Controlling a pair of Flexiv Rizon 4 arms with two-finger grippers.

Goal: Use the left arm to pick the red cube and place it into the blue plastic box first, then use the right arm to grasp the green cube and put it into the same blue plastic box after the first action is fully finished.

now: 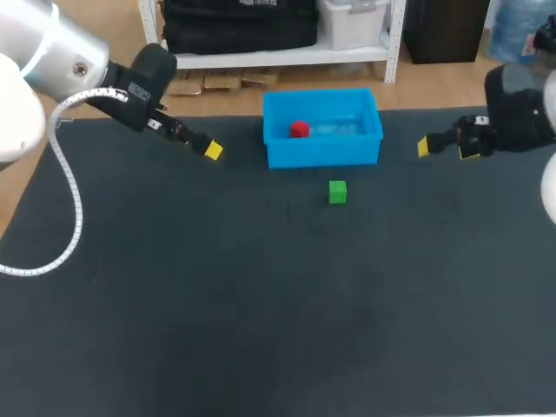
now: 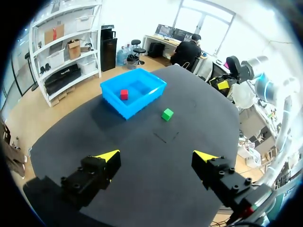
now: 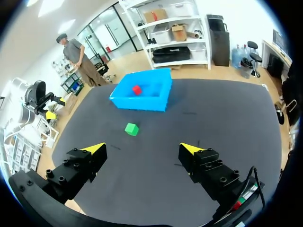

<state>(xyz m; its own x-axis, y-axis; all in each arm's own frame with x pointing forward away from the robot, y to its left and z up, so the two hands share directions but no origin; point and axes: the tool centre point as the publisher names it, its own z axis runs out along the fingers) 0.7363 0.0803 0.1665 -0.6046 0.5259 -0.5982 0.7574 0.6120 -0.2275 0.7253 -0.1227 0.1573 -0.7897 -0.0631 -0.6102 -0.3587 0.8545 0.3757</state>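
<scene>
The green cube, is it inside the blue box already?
No, the green cube sits on the dark table just outside the blue box, and only the red cube lies inside it.

table [image 1: 174, 304]: dark, matte top, wide
blue plastic box [image 1: 321, 155]: stands on the table at its far middle
green cube [image 1: 338, 192]: on the table, near the box's front wall, not touching it
</scene>
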